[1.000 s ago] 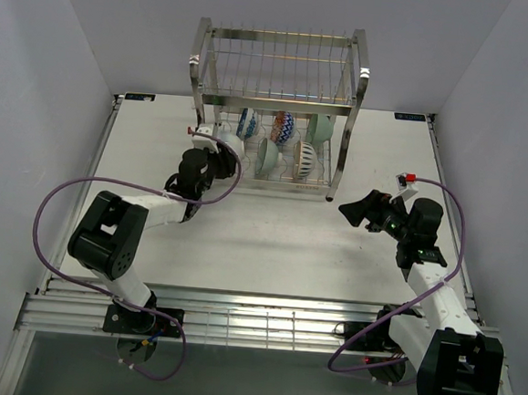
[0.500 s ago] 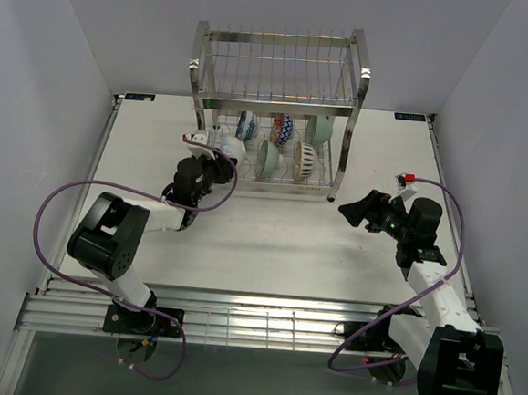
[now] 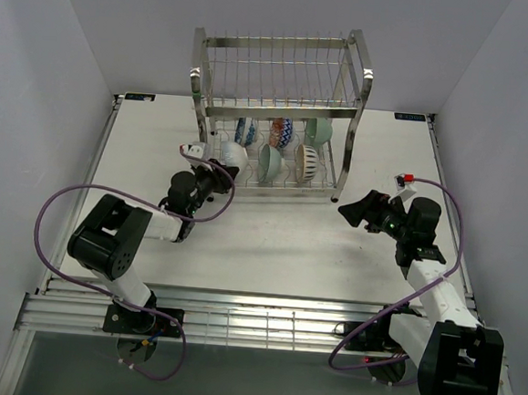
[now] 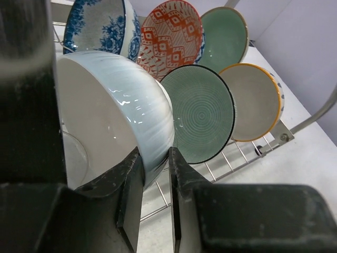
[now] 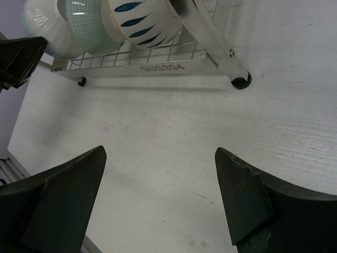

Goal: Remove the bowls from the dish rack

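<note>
Left wrist view: the left gripper (image 4: 154,166) pinches the rim of a pale, ribbed ceramic bowl (image 4: 118,100) standing in the lower tier of the steel wire dish rack (image 3: 280,110). It is best eased out slowly, clear of the round green bowl (image 4: 202,113) beside it. Meanwhile the right gripper (image 5: 159,153) hangs spread. The pale bowl's footing in the wires is hidden.

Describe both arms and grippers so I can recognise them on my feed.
The left arm and right arm match: white links, black joint housings, each trailing a looping purple cable. The left gripper and right gripper are matte black, with two flat wedge-shaped fingers.
</note>
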Robot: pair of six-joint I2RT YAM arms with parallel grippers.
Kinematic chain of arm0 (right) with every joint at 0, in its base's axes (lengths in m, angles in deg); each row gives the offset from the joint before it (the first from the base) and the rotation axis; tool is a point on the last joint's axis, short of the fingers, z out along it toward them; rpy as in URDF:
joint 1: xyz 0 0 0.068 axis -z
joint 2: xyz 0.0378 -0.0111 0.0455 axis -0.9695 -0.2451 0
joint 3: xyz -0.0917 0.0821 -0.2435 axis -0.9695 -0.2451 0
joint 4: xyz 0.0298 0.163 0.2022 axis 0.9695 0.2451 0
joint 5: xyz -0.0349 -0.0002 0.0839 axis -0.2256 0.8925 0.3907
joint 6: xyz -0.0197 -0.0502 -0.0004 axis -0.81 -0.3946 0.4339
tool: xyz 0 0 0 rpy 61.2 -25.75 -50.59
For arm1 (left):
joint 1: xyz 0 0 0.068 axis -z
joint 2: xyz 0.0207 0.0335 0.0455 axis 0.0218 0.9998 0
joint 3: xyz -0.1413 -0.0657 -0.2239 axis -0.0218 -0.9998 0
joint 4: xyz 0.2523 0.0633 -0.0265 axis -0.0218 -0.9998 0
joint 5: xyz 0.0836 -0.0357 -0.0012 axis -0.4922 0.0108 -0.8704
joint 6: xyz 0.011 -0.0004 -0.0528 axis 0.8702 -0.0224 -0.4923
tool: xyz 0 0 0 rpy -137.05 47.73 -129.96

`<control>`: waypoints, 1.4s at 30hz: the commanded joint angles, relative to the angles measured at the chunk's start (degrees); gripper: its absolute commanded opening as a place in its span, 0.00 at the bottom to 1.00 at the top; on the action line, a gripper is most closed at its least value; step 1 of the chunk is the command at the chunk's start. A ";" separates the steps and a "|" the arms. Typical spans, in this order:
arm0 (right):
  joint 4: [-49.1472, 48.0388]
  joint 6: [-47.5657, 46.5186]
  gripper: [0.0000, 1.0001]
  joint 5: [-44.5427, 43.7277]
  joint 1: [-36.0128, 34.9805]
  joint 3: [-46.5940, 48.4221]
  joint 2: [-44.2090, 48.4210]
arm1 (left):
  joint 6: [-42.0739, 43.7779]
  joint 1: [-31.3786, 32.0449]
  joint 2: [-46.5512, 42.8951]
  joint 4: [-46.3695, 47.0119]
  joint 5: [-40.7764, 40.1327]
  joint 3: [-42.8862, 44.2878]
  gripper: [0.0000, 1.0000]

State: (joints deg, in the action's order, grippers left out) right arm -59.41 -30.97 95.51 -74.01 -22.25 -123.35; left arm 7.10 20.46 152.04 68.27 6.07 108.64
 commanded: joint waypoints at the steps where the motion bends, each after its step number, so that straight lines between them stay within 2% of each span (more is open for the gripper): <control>1: -0.85 -0.88 0.90 0.21 0.04 0.20 -0.59 | -2.07 0.35 -1.74 10.49 6.38 -3.31 0.00; 7: -0.59 -1.31 0.90 -0.05 0.04 0.46 -0.77 | -3.30 -0.53 -0.24 14.11 10.26 -4.37 0.00; 19: -0.41 -1.75 0.90 -0.49 0.04 0.29 -1.12 | -8.22 -6.42 1.87 21.49 20.89 -5.96 0.00; 24: -0.32 -1.84 0.90 -0.49 0.04 0.29 -1.03 | -9.72 -7.56 2.84 22.65 22.30 -6.13 0.00; 25: -0.24 -1.84 0.90 -0.49 0.04 0.20 -1.03 | -9.20 -7.48 2.66 21.43 22.74 -5.70 0.11; 28: -0.41 -1.84 0.90 -0.49 0.04 0.11 -1.03 | -7.53 -7.48 0.74 15.28 23.88 -4.03 0.22; 29: -0.50 -1.84 0.90 -0.49 0.04 0.20 -1.03 | -7.18 -7.48 -0.05 13.61 23.71 -3.67 0.32; 30: -0.59 -1.84 0.90 -0.49 0.04 0.20 -0.95 | -6.91 -7.39 -1.02 11.16 23.45 -3.67 0.36; 32: -0.68 -1.84 0.90 -0.49 0.04 0.20 -0.94 | -6.47 -6.95 -3.74 7.73 20.91 -3.06 0.40; 36: -0.85 -1.58 0.90 -0.23 0.04 0.03 -0.68 | -3.75 -4.76 -7.88 -7.72 15.37 0.45 0.43; 42: -0.76 -1.40 0.90 -0.14 0.04 -0.06 0.19 | -2.86 -0.10 -8.59 -26.44 3.86 9.50 0.48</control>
State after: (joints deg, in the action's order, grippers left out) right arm -59.26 -32.22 95.09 -74.01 -22.25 -123.98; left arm 3.15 18.54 144.94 55.64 17.48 113.91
